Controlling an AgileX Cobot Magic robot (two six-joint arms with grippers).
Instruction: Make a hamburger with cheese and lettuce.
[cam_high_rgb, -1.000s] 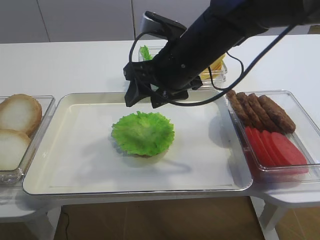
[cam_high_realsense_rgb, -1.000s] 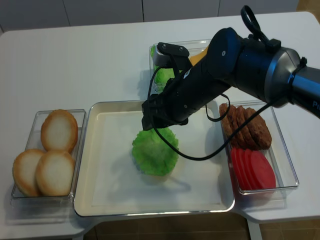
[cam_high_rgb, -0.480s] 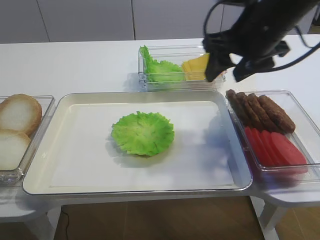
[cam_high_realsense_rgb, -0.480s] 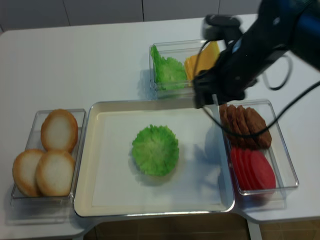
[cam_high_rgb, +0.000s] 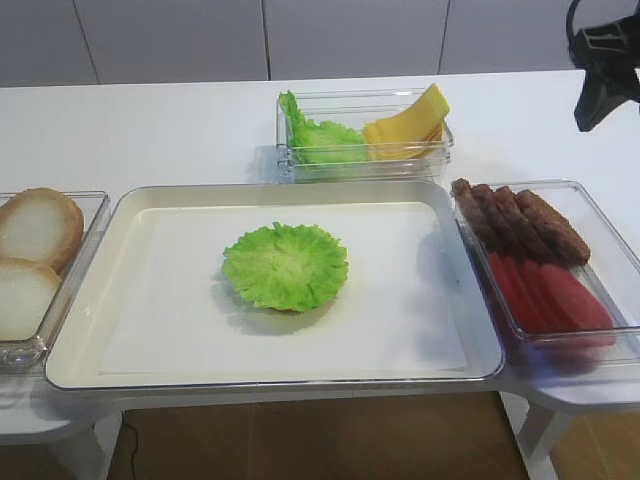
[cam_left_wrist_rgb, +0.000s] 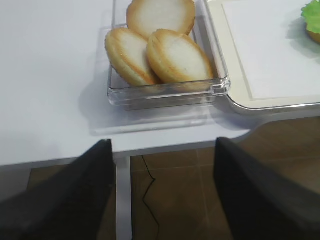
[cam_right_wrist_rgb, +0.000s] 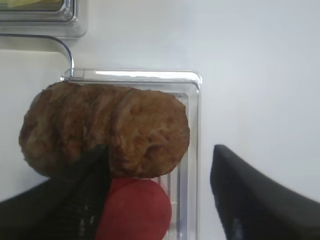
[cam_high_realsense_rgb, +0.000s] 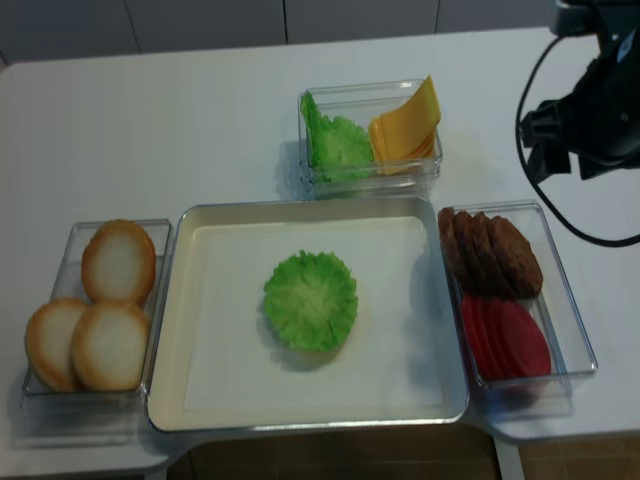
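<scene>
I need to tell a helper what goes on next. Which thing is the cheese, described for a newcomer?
Behind the big cream tray stands a clear box. In its right half, beside spare green leaves, leans the cheese: thin yellow-orange squares, the only flat, straight-edged food.

two high front views sharing tray (cam_high_rgb: 90, 300), two close down-facing wrist views

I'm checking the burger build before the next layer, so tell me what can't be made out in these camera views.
- The hamburger: both high views, covered by the lettuce; only a sliver of edge shows.
- How many cheese slices: the stack is too small to count.
- The right end effector: cut off by the high views' edges.
- The left end effector: only the left wrist view shows it.
</scene>
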